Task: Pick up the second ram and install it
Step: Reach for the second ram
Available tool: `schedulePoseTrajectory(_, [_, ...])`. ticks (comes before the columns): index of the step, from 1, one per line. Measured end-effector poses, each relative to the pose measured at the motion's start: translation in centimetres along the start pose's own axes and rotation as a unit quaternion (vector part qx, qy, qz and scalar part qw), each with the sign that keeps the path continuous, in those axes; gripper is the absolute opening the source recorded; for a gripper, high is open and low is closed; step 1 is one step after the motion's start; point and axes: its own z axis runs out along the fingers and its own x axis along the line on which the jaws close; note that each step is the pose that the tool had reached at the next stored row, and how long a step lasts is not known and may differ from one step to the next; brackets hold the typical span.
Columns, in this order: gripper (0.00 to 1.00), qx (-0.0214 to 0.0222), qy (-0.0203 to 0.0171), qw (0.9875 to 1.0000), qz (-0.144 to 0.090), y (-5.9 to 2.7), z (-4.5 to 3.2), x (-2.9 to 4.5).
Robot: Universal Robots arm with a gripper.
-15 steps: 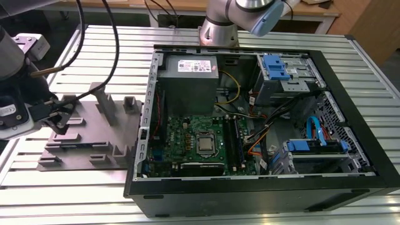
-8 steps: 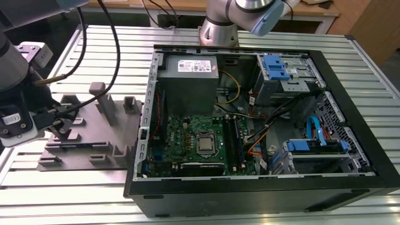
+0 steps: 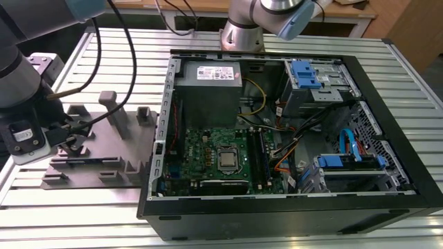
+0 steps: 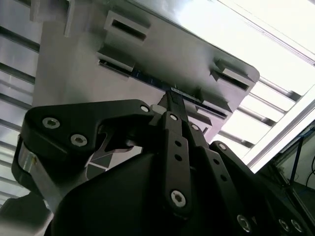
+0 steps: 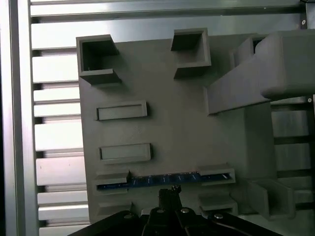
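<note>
In the exterior view the gripper point(image 3: 71, 139) hangs low over the grey tray point(image 3: 104, 155) at the exterior view's left, well apart from the open computer case point(image 3: 277, 207). In the second wrist view the jaws look clenched on the upper edge of the second ram point(image 4: 147, 77), which stands on edge in a slot of the tray point(image 4: 74, 73) between two end blocks. In the first wrist view the gripper point(image 5: 170, 191) meets the ram point(image 5: 147, 180) near the middle of its length. The hold is only a thin edge, so I judge the stick could pivot or slip. A tilted lift could also bind it against the end blocks.
</note>
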Motion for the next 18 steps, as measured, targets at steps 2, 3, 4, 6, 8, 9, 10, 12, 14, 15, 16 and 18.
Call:
schedulePoseTrajectory(2, [0.11, 0.0034, -0.0001, 1.0000, -0.001, 0.23, 0.32, 0.00])
schedulePoseTrajectory(3, [0.11, 0.0048, -0.0002, 1.0000, -0.001, 0.35, 0.50, -0.01])
schedulePoseTrajectory(4, [0.11, 0.0061, -0.0003, 1.0000, -0.002, 0.47, 0.66, -0.01])
schedulePoseTrajectory(6, [0.11, 0.0089, -0.0005, 1.0000, -0.002, 0.72, 1.00, -0.01])
schedulePoseTrajectory(8, [0.11, 0.0116, -0.0007, 0.9999, -0.003, 0.98, 1.34, -0.02])
schedulePoseTrajectory(9, [0.11, 0.0129, -0.0008, 0.9999, -0.003, 1.12, 1.53, -0.02])
schedulePoseTrajectory(10, [0.11, 0.0138, -0.0008, 0.9999, -0.003, 1.24, 1.72, -0.03])
schedulePoseTrajectory(12, [0.11, 0.0148, -0.0009, 0.9999, -0.004, 1.38, 2.04, -0.06])
schedulePoseTrajectory(14, [0.11, 0.0149, -0.0009, 0.9999, -0.004, 1.38, 2.07, -0.06])
schedulePoseTrajectory(15, [0.11, 0.0150, -0.0008, 0.9999, -0.004, 1.38, 2.07, -0.06])
schedulePoseTrajectory(16, [0.11, 0.0149, -0.0009, 0.9999, -0.004, 1.38, 2.08, -0.05])
schedulePoseTrajectory(18, [0.11, 0.0149, -0.0009, 0.9999, -0.004, 1.38, 2.09, -0.05])
